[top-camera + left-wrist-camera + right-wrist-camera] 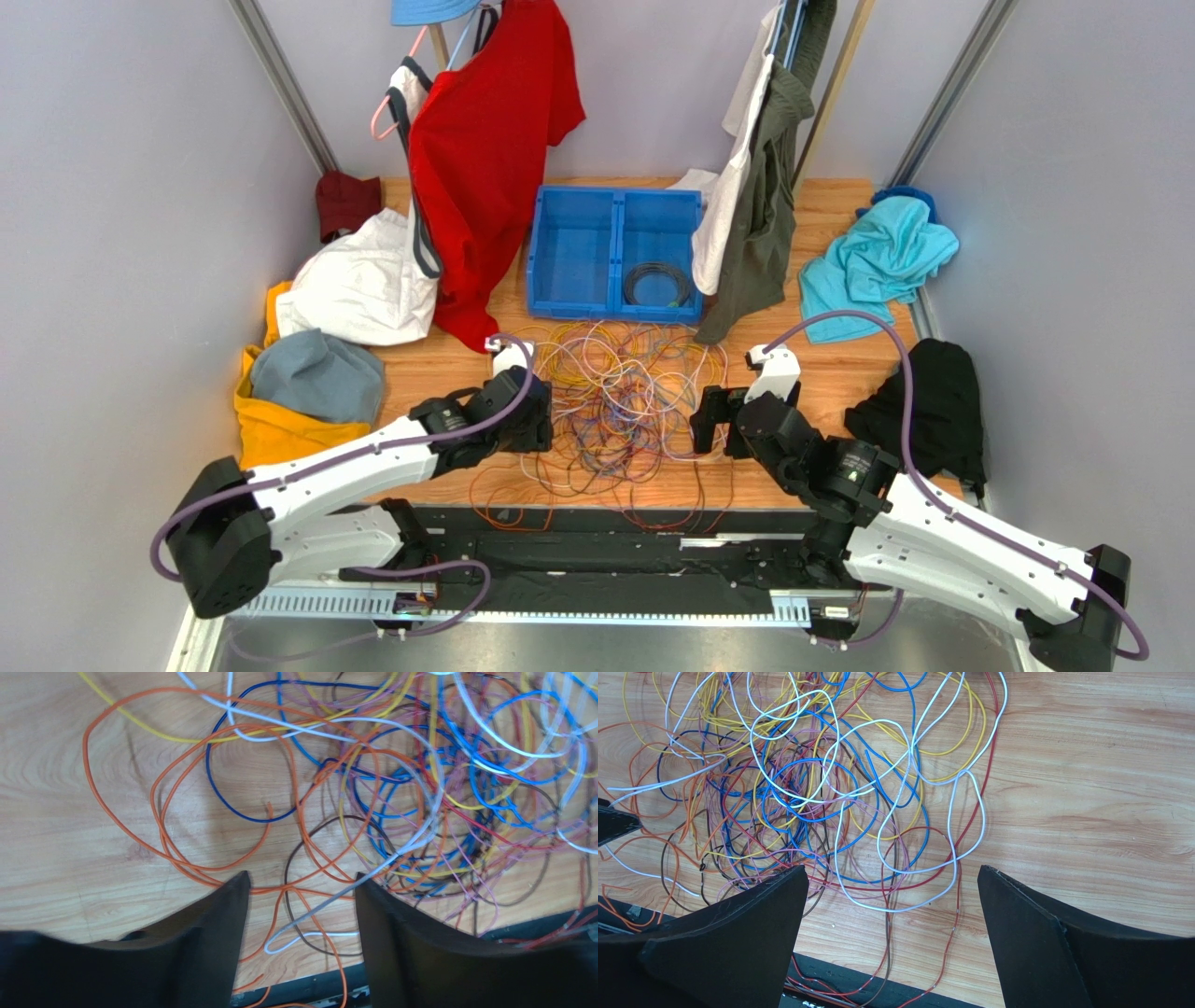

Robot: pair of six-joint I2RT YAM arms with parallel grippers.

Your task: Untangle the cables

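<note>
The cables (617, 399) lie in one tangled heap of thin orange, yellow, purple, red, blue and white wires on the wooden table (828, 371) between my two arms. My left gripper (540, 420) is open at the heap's left edge. In the left wrist view it (300, 878) hovers over orange loops (175, 812) and a white strand (330, 903) that runs between the jaws without being held. My right gripper (706, 420) is open at the heap's right edge. In the right wrist view it (892, 871) straddles white and red loops (927, 861), holding nothing.
A blue bin (617, 252) with a black coiled ring (657, 286) stands behind the heap. Clothes lie around: white (362, 287), grey on yellow (316, 378), teal (877, 259), black (933, 406). A red shirt (491, 140) and dark garments (765, 182) hang at the back. Some wires trail over the table's front edge (617, 511).
</note>
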